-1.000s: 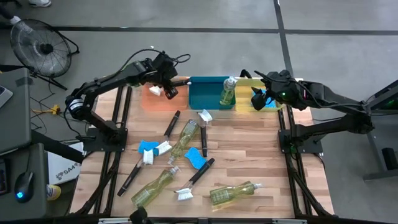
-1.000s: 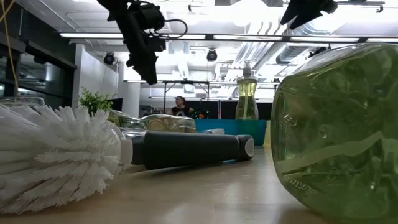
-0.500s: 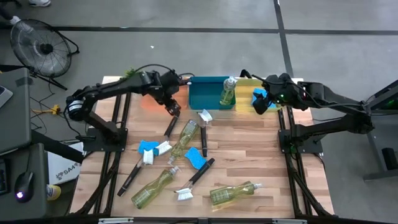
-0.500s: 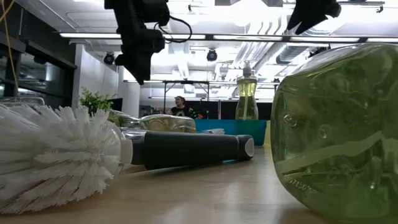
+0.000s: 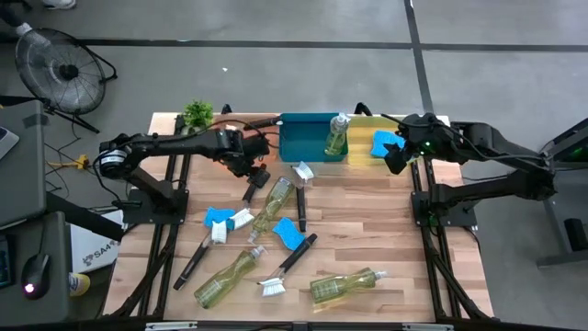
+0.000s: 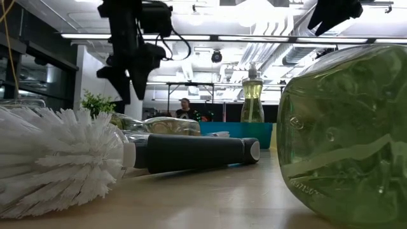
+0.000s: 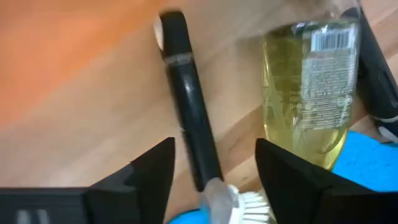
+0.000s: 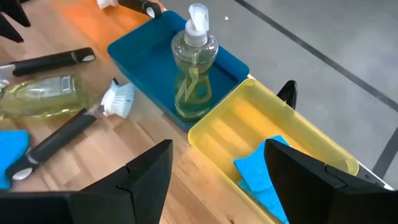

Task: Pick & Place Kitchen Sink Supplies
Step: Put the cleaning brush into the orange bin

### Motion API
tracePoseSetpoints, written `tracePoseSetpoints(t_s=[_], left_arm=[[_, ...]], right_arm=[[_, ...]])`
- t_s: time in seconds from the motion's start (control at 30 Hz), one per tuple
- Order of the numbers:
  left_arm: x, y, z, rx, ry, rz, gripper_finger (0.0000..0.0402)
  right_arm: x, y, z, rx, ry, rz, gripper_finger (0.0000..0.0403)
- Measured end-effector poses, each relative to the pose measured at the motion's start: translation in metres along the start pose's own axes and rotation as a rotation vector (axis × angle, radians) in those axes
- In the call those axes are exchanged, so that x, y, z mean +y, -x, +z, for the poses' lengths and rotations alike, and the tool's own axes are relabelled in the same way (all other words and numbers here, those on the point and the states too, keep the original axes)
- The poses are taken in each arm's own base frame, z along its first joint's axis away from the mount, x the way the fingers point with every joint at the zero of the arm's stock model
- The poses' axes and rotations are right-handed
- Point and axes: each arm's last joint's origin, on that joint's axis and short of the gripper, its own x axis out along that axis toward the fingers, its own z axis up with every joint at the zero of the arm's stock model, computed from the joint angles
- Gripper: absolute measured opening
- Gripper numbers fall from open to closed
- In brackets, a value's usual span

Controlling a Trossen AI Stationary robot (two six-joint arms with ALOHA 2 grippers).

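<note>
I have three bins in a row at the far edge of the table (image 5: 367, 230). The blue bin (image 5: 303, 138) in the middle holds one upright bottle (image 5: 336, 134) of yellow-green liquid, standing at its right end near the yellow bin (image 8: 292, 149). The yellow bin holds a blue sponge (image 8: 264, 177) lying flat on its floor. The orange bin (image 5: 225, 147) on the left is mostly covered by my left arm from above; the right wrist view shows a black brush handle (image 8: 140, 6) lying in it.

My left gripper (image 5: 254, 165) hangs low over the table just in front of the orange bin, jaws spread with nothing between them, straddling from above a black brush (image 7: 189, 115) that lies on the wood beside a tipped-over bottle (image 7: 310, 87).

My right gripper (image 5: 393, 158) sits above the front edge of the yellow bin, jaws spread and empty.

The rest of the supplies are loose on the table: more bottles on their sides (image 5: 344, 285), blue sponges (image 5: 218, 217) and brushes (image 5: 292, 259) scattered across the middle and near side. A small potted plant (image 5: 197, 113) stands at the far left corner.
</note>
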Motion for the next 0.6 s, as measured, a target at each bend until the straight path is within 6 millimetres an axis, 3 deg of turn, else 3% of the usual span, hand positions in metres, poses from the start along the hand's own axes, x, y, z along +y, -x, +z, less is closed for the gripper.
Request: tracePoseSetpoints(t_s=[0.17, 0.6], left_arm=[[0.001, -0.018, -0.002, -0.023, 0.110, -0.066, 0.0260], [0.000, -0.058, 0.003, 0.006, 0.115, 0.034, 0.0263]], right_arm=[[-0.003, 0.004, -0.003, 0.009, 0.004, 0.003, 0.0248], [-0.003, 0.004, -0.004, 0.025, 0.005, 0.030, 0.0248]])
